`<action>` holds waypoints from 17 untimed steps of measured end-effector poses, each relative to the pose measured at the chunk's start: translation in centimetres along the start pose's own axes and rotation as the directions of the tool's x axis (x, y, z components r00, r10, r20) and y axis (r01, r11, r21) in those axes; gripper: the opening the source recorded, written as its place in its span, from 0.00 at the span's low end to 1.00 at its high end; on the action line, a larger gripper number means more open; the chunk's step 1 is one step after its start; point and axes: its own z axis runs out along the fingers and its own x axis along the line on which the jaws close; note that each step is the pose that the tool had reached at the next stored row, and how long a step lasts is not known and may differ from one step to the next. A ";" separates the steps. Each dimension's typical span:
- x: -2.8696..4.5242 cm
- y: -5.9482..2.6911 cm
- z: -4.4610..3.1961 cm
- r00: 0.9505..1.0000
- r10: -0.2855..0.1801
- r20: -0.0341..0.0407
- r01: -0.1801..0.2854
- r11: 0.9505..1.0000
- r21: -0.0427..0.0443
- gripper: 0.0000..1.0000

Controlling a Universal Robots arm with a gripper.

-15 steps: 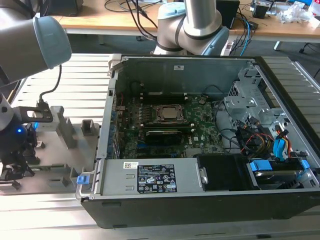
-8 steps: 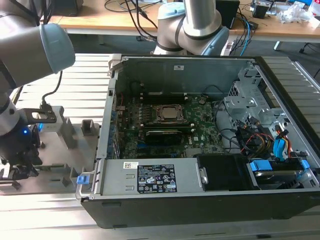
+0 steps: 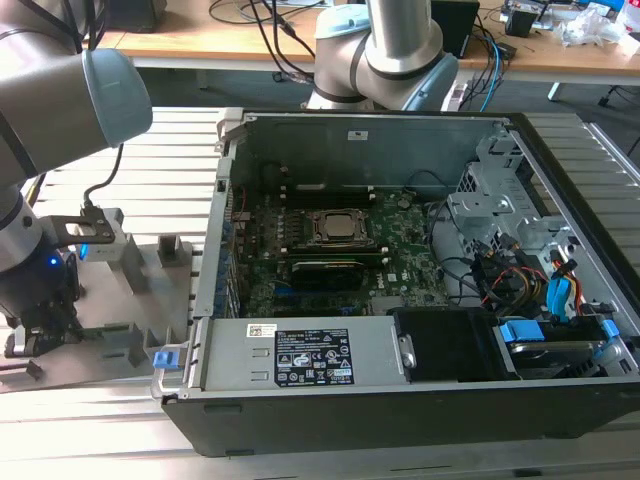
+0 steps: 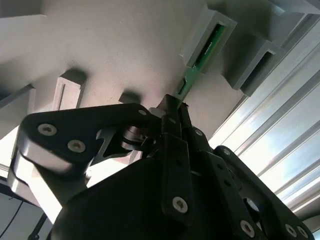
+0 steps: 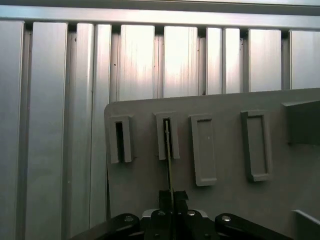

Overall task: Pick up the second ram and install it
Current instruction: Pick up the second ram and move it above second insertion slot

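raised grey blocks point(image 5: 203, 149) crowding the tray point(image 5: 225, 215) around the hand point(image 5: 169, 196), flat gaps between, case wall point(image 3: 212, 250) near

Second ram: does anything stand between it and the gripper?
Nothing visible. In the second wrist view the gripper is shut on the near end of the second ram; its far end sits in a slot of the grey holder.

The ram point(image 4: 190, 74) has one end hidden in the grey holder point(image 4: 197, 36), the other between the gripper point(image 4: 172, 103) jaws; the exterior view's left edge cuts the arm point(image 3: 60, 90)
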 end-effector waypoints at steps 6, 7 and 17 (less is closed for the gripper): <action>0.00 0.00 0.00 1.000 0.000 0.001 0.000 1.000 0.000 0.14; 0.00 0.00 0.00 1.000 0.000 0.002 0.000 1.000 0.000 0.14; 0.00 0.00 0.00 1.000 0.000 0.002 0.000 1.000 0.000 0.14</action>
